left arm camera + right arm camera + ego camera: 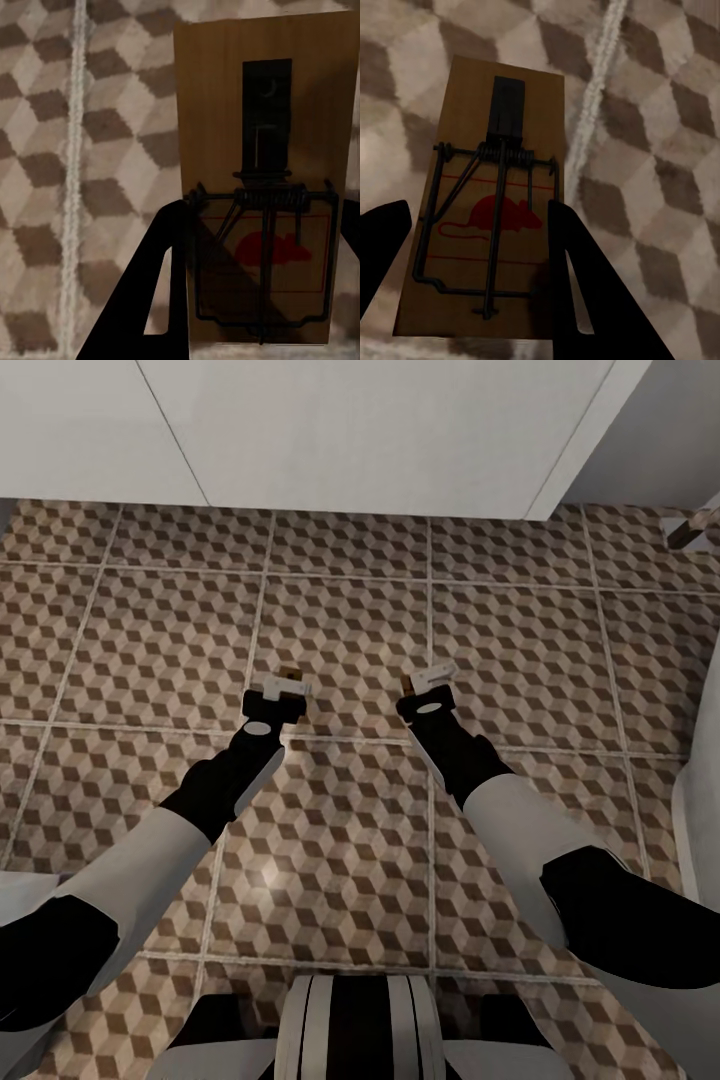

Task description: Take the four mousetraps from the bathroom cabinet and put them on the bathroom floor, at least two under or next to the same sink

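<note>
Left hand (283,686): your L arm reaches fwd and down over the bathroom floor (350,610); in the left wrist view the dark fingers (146,300) sit on either side of a mousetrap (262,187), gripping it by its long edges.
Left mousetrap: brown wooden board w/ dark wire spring, black plate and a red mouse print (red frame line around it); held flat-side to the wrist cam, cube-pattern tiles behind it. In the head view only a small brown bit shows at the hand tip.
Right hand (428,682): your R arm is fwd as well, near the L one but apart; the fingers (585,292) close on a second mousetrap (487,217), one finger at each long edge.
Right mousetrap: same build, tilted a little in the right wrist view; a pale grout line runs past its far corner.
Bathroom floor: brown/beige/cream cube tiles w/ thin pale grout; both hands hang above it near a grout line.
Background: a plain white unit (350,430) stands at the far edge of the tiles (can't tell what it is); a white curved edge (700,800) shows at right.
</note>
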